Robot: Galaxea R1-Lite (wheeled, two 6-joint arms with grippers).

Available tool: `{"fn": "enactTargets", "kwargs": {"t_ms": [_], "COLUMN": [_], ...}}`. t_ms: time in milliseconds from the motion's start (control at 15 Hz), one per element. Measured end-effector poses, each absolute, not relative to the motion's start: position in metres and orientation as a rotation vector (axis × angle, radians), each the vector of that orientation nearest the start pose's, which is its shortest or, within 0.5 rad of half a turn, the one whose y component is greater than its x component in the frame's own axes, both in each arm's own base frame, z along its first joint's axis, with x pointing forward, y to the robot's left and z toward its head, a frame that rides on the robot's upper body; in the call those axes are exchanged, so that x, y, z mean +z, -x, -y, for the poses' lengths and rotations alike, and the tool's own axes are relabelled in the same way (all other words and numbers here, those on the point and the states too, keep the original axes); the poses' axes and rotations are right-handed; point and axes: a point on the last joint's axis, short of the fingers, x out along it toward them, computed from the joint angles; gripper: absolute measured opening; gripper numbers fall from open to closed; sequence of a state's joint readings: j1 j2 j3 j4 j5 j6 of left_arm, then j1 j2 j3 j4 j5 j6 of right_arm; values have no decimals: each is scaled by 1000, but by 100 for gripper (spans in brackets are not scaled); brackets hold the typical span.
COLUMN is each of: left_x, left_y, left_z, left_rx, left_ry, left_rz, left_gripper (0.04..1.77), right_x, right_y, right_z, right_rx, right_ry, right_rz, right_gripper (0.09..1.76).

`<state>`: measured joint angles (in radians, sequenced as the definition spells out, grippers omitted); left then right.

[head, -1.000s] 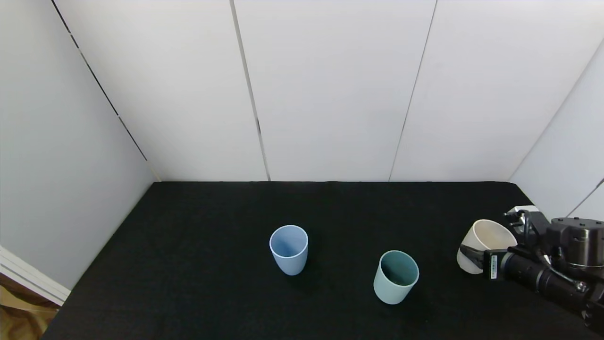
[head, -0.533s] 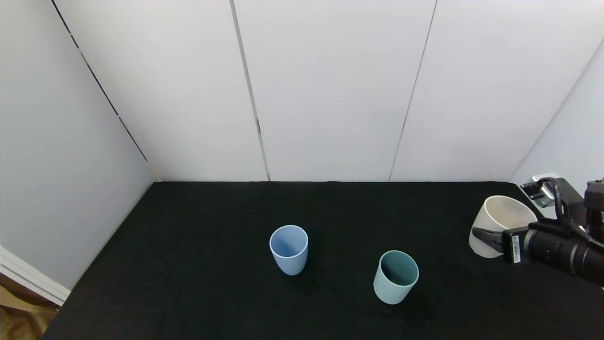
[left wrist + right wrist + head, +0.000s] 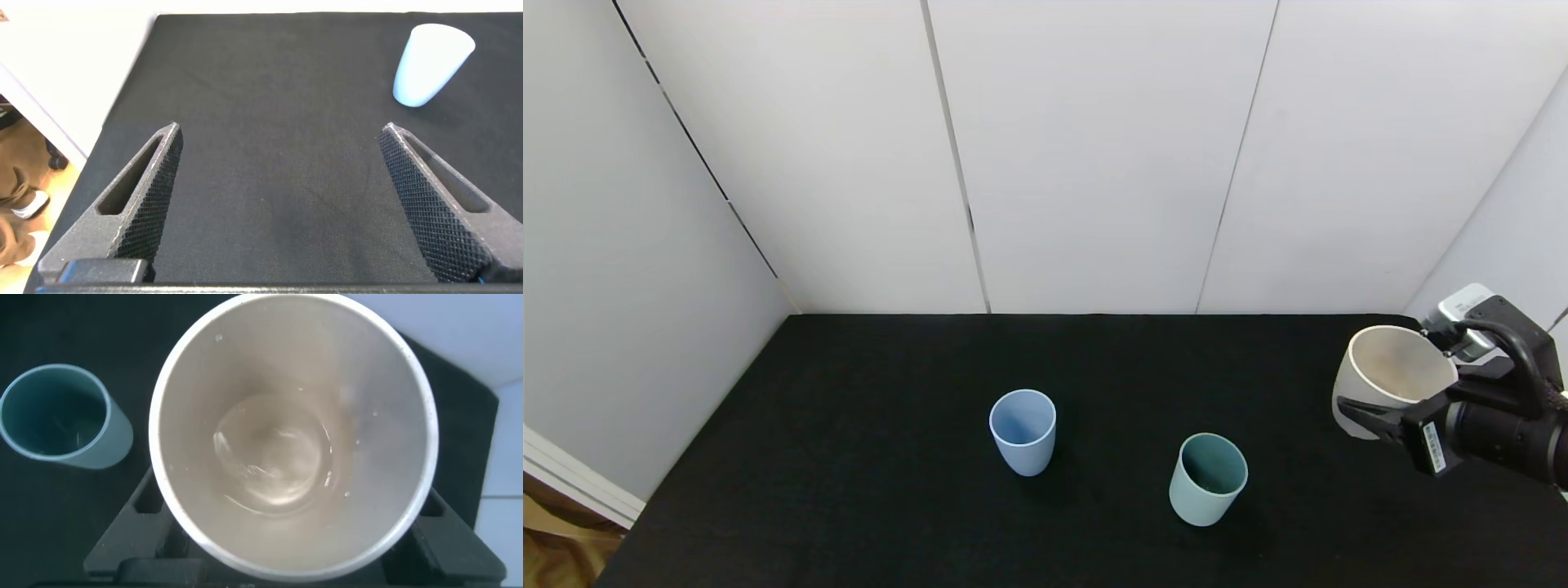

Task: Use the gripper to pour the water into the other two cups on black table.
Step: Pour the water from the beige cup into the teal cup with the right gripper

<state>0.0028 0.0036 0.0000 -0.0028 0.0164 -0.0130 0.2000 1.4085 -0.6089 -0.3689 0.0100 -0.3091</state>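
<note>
I have the water (image 3: 274,461) sitting as a shallow glinting pool in the bottom of the cream cup (image 3: 1390,365), and that cup is now off the counter (image 3: 890,506), held up at the far right edge with its mouth tipped a little toward the middle. A second ago it was low, down near the surface; over the last two frames my right gripper (image 3: 1372,412) has carried it upward and slightly away from me, so the lift is done and the carry is what I judge comes next. The right fingers are clenched on the cream cup's lower wall, one dark finger crossing its near side in the head view, and the wrist view looks straight down into the cup from above. The teal cup (image 3: 1209,478) stands upright on the counter, nearest the held cup but still well apart from it; the light blue cup (image 3: 1023,431) stands farther to the left, apart from the teal one. Neither has moved. No pouring has begun. With so little water, I expect I will need a steep tilt, and splitting it between two cups will be touchy. My left gripper (image 3: 282,204) hangs idle over the counter's left side, fingers released and spread wide, grasping nothing.
</note>
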Motion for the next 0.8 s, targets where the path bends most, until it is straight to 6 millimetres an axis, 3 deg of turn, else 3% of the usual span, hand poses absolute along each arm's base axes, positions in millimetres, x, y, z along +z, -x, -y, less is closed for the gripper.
{"fn": "enactTargets", "kwargs": {"t_ms": [400,800], "left_x": [76,76], "left_y": [23,23], "left_z": [0,0], "left_rx": [19,19], "left_ry": [13,13], "left_rz": [-1,-1], "left_gripper": [172,172], "right_x": [179,176], "right_y": [-212,-226], "right_z": [-56,-74], "right_rx": [374,356], "right_ry": [547,689], "right_rz": [-409,-430], "right_gripper": [125,125]}}
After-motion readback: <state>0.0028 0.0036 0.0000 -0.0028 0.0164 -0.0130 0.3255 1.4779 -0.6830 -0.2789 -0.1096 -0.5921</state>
